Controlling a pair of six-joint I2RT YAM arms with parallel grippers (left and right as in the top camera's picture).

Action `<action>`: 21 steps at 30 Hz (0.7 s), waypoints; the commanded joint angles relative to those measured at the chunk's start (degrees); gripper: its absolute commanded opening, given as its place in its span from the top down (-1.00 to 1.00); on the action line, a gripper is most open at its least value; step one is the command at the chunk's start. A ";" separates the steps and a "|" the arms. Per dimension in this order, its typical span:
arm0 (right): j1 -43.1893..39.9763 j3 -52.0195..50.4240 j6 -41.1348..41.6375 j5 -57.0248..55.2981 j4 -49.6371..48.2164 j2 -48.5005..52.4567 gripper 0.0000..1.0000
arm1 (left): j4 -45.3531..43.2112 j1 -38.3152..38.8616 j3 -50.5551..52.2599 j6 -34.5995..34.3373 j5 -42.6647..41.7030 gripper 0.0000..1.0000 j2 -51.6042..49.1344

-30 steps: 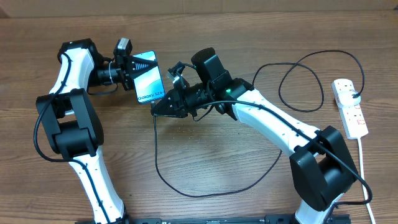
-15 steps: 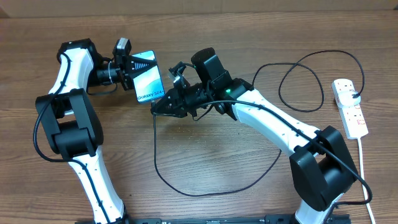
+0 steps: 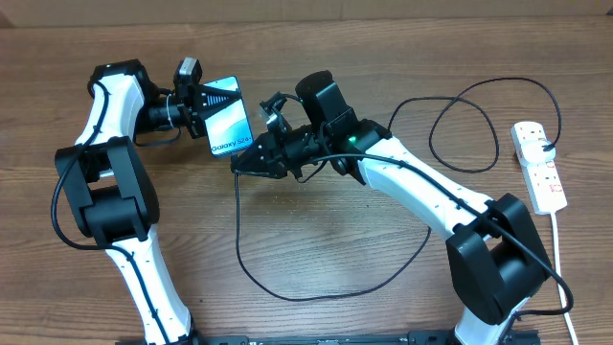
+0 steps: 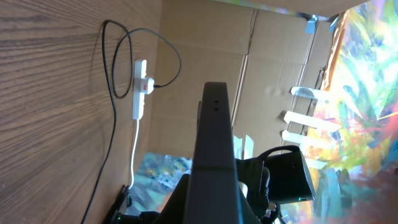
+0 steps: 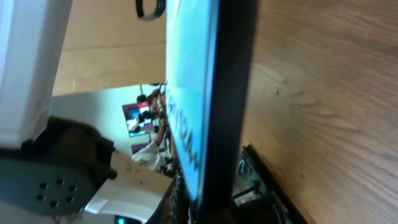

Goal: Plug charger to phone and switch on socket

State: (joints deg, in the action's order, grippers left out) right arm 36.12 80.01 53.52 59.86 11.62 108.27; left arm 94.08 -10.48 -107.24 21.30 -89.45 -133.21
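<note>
My left gripper is shut on the phone and holds it above the table, its blue-teal screen facing up and its text end toward the right arm. In the left wrist view the phone shows edge-on. My right gripper is shut on the plug end of the black charger, right at the phone's lower end. In the right wrist view the phone fills the frame edge-on and the plug tip is hidden at the bottom. The white socket lies at the far right.
The black cable runs in a wide loop over the table's front, then up in a second loop to the socket. The socket's white cord trails toward the front right edge. The socket also shows in the left wrist view.
My right gripper has crept slightly up and left with the plug, closer to the phone's lower end. The left gripper and phone have stayed in place.
</note>
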 commanded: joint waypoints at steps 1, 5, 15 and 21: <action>-0.24 -0.09 -2.80 5.81 -0.66 -0.57 0.93 | -0.48 0.37 -0.90 0.94 -1.14 0.92 0.98; -0.24 -0.09 -2.78 3.98 -0.66 -0.57 0.93 | -0.46 0.37 -0.90 0.94 -1.14 0.92 0.98; -0.24 -0.09 -2.71 2.32 -0.39 -0.57 0.93 | -0.44 0.37 -0.90 -0.83 -1.14 0.92 0.98; -0.24 -0.09 -2.54 2.27 -0.39 -0.57 0.93 | 0.09 0.37 -0.90 -1.22 -1.14 0.92 0.98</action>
State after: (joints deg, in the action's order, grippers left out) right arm 36.07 80.01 51.42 62.52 11.53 108.27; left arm 93.65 -10.48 -107.24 21.04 -88.95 -133.21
